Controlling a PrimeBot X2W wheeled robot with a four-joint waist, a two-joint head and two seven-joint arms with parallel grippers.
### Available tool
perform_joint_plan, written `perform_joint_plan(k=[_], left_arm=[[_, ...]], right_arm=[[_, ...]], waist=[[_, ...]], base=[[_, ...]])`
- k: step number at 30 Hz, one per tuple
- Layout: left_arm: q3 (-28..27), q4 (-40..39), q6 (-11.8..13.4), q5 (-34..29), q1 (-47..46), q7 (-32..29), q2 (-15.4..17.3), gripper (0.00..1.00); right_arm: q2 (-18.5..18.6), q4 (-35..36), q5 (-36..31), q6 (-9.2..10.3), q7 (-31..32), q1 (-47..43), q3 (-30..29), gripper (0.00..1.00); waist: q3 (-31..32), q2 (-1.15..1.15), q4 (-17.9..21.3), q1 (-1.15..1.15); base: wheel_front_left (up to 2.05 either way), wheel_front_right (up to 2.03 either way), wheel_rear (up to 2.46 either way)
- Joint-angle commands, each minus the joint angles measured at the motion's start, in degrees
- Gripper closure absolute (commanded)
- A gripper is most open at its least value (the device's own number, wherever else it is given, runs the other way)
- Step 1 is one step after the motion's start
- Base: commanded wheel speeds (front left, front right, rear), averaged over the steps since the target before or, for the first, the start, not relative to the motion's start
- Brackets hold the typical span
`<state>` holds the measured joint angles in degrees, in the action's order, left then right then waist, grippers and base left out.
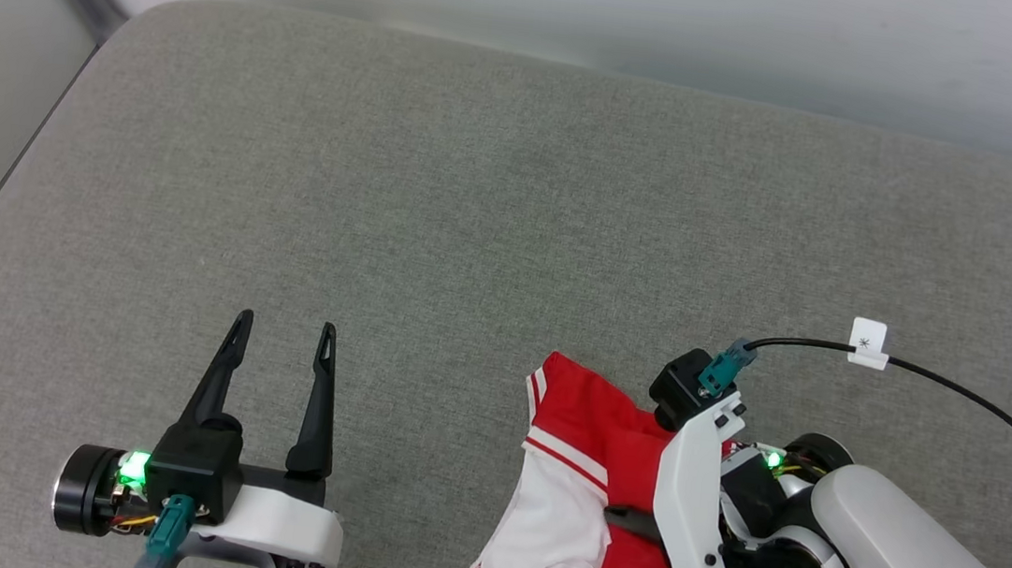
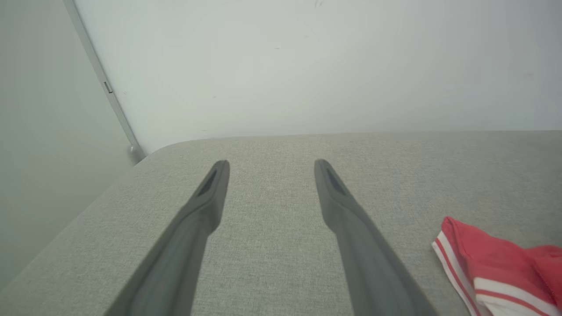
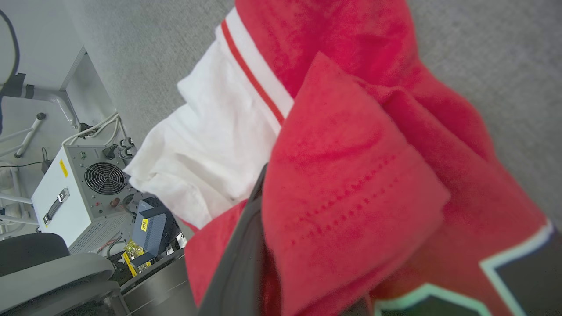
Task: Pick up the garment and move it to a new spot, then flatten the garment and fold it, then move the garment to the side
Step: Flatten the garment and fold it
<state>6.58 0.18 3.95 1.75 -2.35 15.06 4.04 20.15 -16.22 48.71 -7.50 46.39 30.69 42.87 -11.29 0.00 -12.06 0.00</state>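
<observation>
1. My left gripper (image 1: 286, 329) has its jaws spread wide and holds nothing. It hangs over the bare grey pad (image 1: 477, 206), near the front left.
2. My right gripper (image 1: 622, 520) is buried in the garment (image 1: 579, 480). One dark finger (image 3: 237, 254) shows with red cloth draped over it. The other is covered, and these jaws are nearly closed, but I cannot tell whether they pinch the cloth.
3. The garment lies bunched at the pad's near edge, right of centre, well apart from the left gripper.
4. Its white sleeve panel (image 3: 206, 153) and striped trim lie on the side toward the left gripper. A dark, white-outlined print (image 3: 527, 281) shows in the right wrist view.
5. A black cable (image 1: 973, 399) with a white tag (image 1: 868, 344) runs from the right wrist.
</observation>
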Motion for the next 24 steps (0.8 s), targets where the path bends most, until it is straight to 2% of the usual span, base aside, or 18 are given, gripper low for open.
perform_joint_plan(k=[1,5,8,9,12,17,19,20,21,22,24], left_arm=[[-0.4,0.3,-0.1,-0.1,0.0,0.1,-0.1,0.00],[-1.0,0.8,-0.3,-0.4,1.1,0.1,-0.2,0.00],[-1.5,0.8,-0.4,-0.6,1.9,0.1,0.0,0.00],[-1.5,0.8,-0.4,-0.6,1.9,0.1,0.0,0.00],[-2.0,0.5,-0.4,-0.7,2.7,0.1,0.1,0.00],[-2.5,0.2,-0.6,-0.9,4.1,0.1,0.2,0.00],[-2.7,0.2,-0.6,-1.0,4.7,0.1,0.2,0.00],[-2.9,0.0,-0.6,-1.0,5.4,0.1,0.3,0.00],[-2.9,0.0,-0.6,-1.0,5.4,0.1,0.3,0.00],[-3.2,-0.2,-0.5,-1.0,5.9,0.1,0.3,0.00],[-3.4,-0.3,-0.5,-1.0,6.5,0.1,0.3,0.00]], right_arm=[[0.2,-0.6,1.0,0.01,-1.4,0.9,1.4,0.00],[1.8,1.4,2.3,0.02,-6.0,1.5,2.5,0.00],[4.4,4.7,1.6,0.02,-11.5,1.7,2.3,0.00],[4.4,4.7,1.6,0.02,-11.5,1.7,2.3,0.00],[7.0,7.3,-1.6,0.02,-19.2,1.4,0.2,0.00],[9.0,8.0,-9.4,0.02,-31.6,-1.7,-8.0,0.00],[8.1,7.9,-12.6,0.02,-36.2,-3.7,-12.5,0.00],[7.2,8.2,-16.3,0.02,-39.9,-5.9,-16.6,0.00],[7.2,8.2,-16.3,0.02,-39.9,-5.9,-16.6,0.00],[6.2,8.0,-20.1,0.02,-43.6,-8.2,-21.3,0.00],[4.7,7.8,-23.5,0.02,-47.4,-11.0,-26.3,0.00]], waist=[[0.6,0.00,0.4,0.00],[2.5,0.00,1.4,0.00],[4.2,0.00,2.3,0.00],[4.2,0.00,2.3,0.00],[5.6,0.00,3.3,0.00],[7.5,0.00,5.3,0.00],[8.2,0.00,6.0,0.00],[8.7,0.00,6.7,0.00],[8.7,0.00,6.7,0.00],[9.2,0.00,7.4,0.00],[9.6,0.00,8.0,0.00]], base=[[0.00,0.00,0.00],[0.00,0.00,0.00],[0.00,0.00,0.00],[0.00,0.00,0.00],[0.00,0.00,0.00],[0.00,0.00,0.00],[0.00,0.00,0.00],[0.00,0.00,0.00],[0.00,0.00,0.00],[0.00,0.00,0.00],[0.00,0.00,0.00]])
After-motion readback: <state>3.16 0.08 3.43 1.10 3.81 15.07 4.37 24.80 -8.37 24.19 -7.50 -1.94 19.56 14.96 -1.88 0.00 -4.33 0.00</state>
